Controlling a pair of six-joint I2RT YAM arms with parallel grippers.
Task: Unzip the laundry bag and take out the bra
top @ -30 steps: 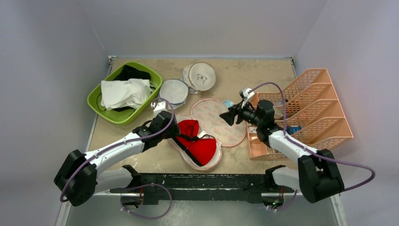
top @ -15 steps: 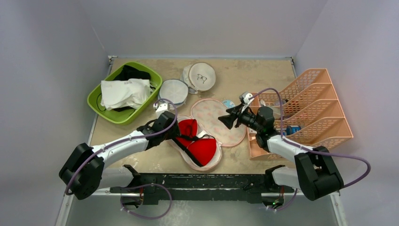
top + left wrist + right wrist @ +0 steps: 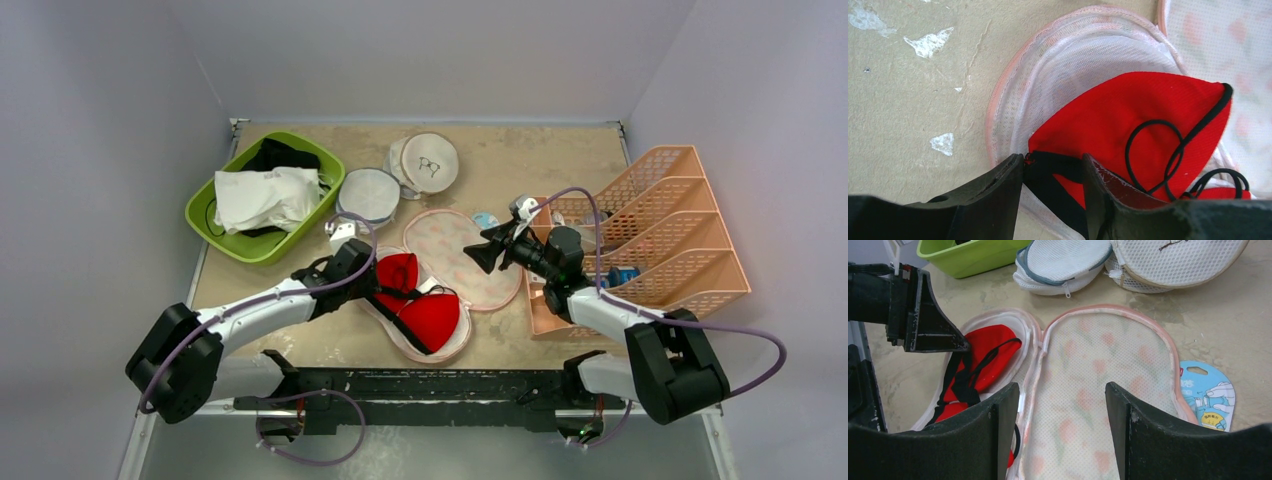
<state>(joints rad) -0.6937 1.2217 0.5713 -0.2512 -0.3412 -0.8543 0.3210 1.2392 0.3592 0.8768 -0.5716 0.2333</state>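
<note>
The laundry bag [image 3: 470,262] lies unzipped and spread flat mid-table, its flowered half [image 3: 1098,355] to the right and its pale mesh half [image 3: 1068,55] to the left. The red bra [image 3: 425,312] rests in the mesh half, its black straps looped on top [image 3: 1128,115]. My left gripper [image 3: 372,278] is low at the bra's left end, jaws open [image 3: 1053,162] with the black band lying between the fingers. My right gripper [image 3: 478,252] hovers open [image 3: 1062,390] over the flowered half, holding nothing. The bra [image 3: 983,355] also shows in the right wrist view.
A green basin [image 3: 228,238] with white and black garments sits at back left. A round white-grey mesh bag [image 3: 368,193] and a round white bag with a glasses drawing [image 3: 430,162] lie behind. A blue card [image 3: 1205,397] lies beside the bag; an orange file rack [image 3: 660,230] stands right.
The left gripper has edged in at the bra's end and its jaws have narrowed slightly. The right gripper held almost still over the flowered half.
</note>
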